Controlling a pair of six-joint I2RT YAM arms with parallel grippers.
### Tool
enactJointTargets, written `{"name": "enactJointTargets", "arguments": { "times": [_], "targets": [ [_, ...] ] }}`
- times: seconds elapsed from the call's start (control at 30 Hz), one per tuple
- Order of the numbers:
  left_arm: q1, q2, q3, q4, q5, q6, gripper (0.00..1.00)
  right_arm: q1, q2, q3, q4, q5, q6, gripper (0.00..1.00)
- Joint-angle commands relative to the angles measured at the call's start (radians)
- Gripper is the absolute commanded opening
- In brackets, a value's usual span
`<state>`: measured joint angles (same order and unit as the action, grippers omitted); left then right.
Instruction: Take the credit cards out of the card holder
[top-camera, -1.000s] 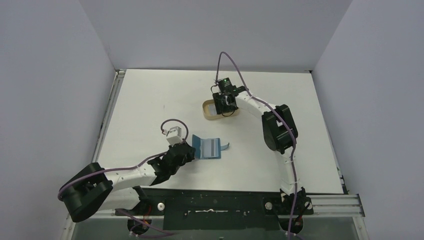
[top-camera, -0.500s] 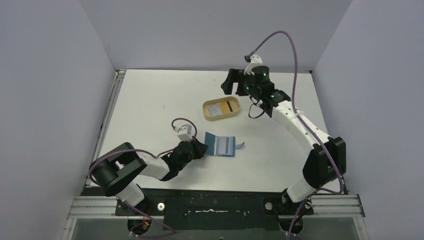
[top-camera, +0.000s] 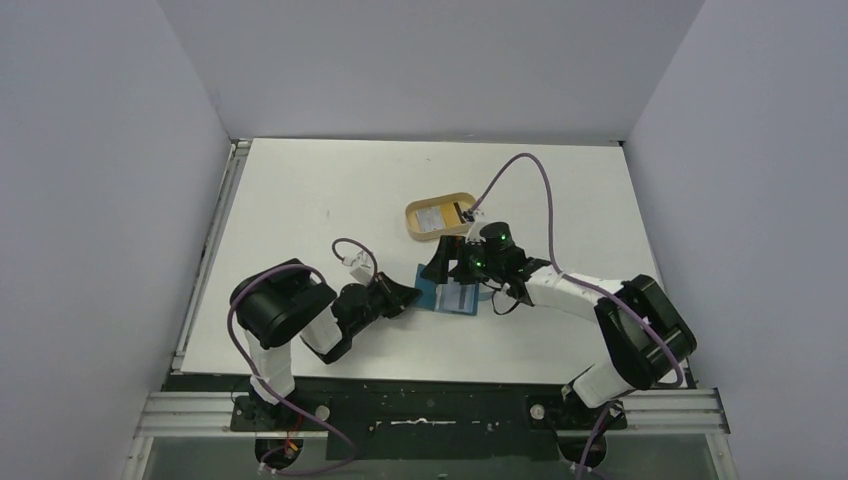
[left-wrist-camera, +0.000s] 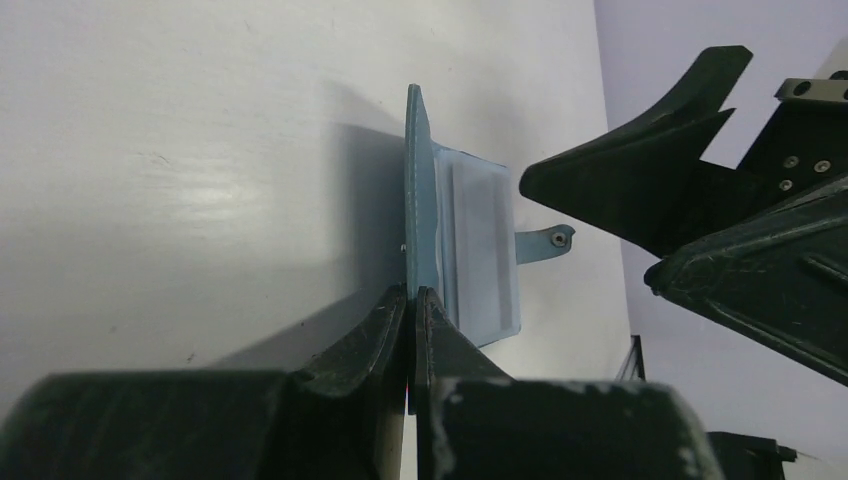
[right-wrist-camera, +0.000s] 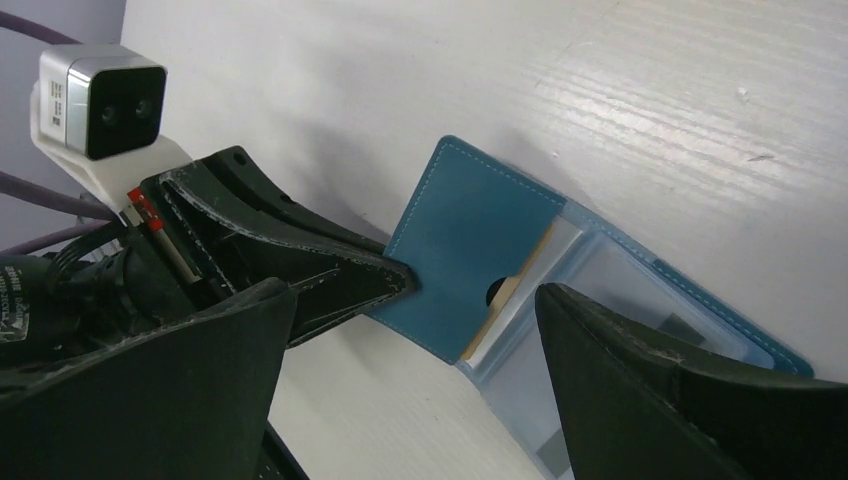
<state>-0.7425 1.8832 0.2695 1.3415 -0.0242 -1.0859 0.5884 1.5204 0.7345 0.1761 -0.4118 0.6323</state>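
The teal-blue card holder (top-camera: 458, 298) lies open on the table, its left flap raised. My left gripper (top-camera: 402, 294) is shut on that flap's edge (left-wrist-camera: 412, 200). The pale slots (left-wrist-camera: 480, 250) and snap tab (left-wrist-camera: 545, 240) lie beyond it. My right gripper (top-camera: 448, 272) is open and empty, just above the holder (right-wrist-camera: 470, 240), one finger on each side. A tan card edge (right-wrist-camera: 508, 292) shows in the slot under the flap. A whitish card (top-camera: 431, 218) and a gold-tan card with a dark stripe (top-camera: 457, 212) lie in the tan oval tray.
The tan oval tray (top-camera: 411, 221) sits just behind the card holder. My left gripper's fingers (right-wrist-camera: 330, 270) fill the space left of the holder in the right wrist view. Grey walls close in the table on the left, back and right.
My right gripper has swung from the tray at the back down over the card holder. My left arm has folded in, still gripping the flap, and the holder has shifted slightly right.
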Motion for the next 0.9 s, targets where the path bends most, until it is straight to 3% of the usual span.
{"name": "enactJointTargets", "arguments": {
  "times": [0.0,0.47,0.87],
  "targets": [
    [0.014,-0.034,0.014,0.059,0.079,-0.024,0.0,-0.013,0.007,-0.047,0.233,-0.089,0.038,0.94],
    [0.028,-0.1,0.042,0.059,0.104,-0.144,0.0,-0.068,0.154,-0.192,0.568,-0.141,0.163,0.93],
    [0.032,-0.129,0.111,0.06,0.099,-0.137,0.0,-0.071,0.122,-0.248,0.838,-0.272,0.375,0.92]
  ]
}}
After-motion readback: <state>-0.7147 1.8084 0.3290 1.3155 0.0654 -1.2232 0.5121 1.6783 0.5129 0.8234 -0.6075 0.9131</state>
